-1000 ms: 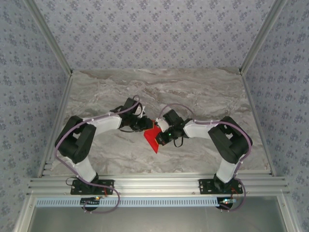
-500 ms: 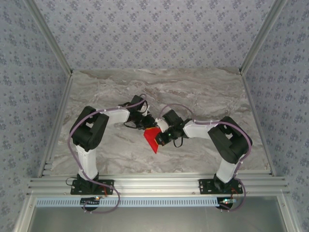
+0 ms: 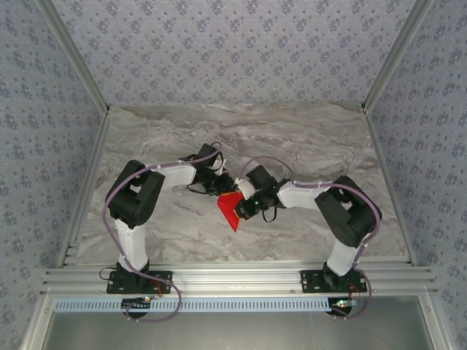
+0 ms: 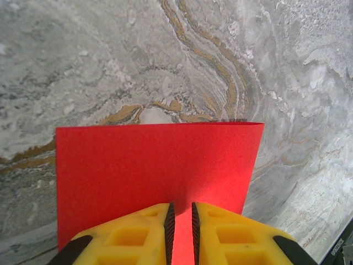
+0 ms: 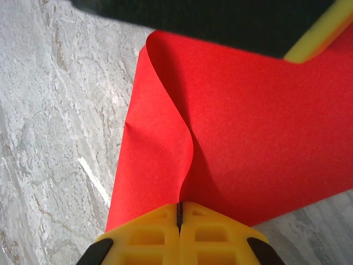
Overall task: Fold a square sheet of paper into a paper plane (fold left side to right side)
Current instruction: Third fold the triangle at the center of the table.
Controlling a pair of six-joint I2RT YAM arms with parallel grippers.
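The square sheet of paper is bright red and lies mid-table, partly folded over itself. In the right wrist view one layer of the paper curls up from the flat part, and its edge runs into my right gripper, which is shut on it. My left gripper hovers low over the paper with its yellow fingers a narrow slit apart, and only flat paper shows through the gap. From above, the left gripper is at the paper's far end and the right gripper at its right side.
The grey marbled table has bare room all round the paper. Patterned walls and metal rails close in the workspace. Part of the left gripper's black body crosses the top of the right wrist view.
During the first half second the left arm swung rightward and brought its gripper over the paper's far end. Since then both arms hold still. The right gripper kept its hold.
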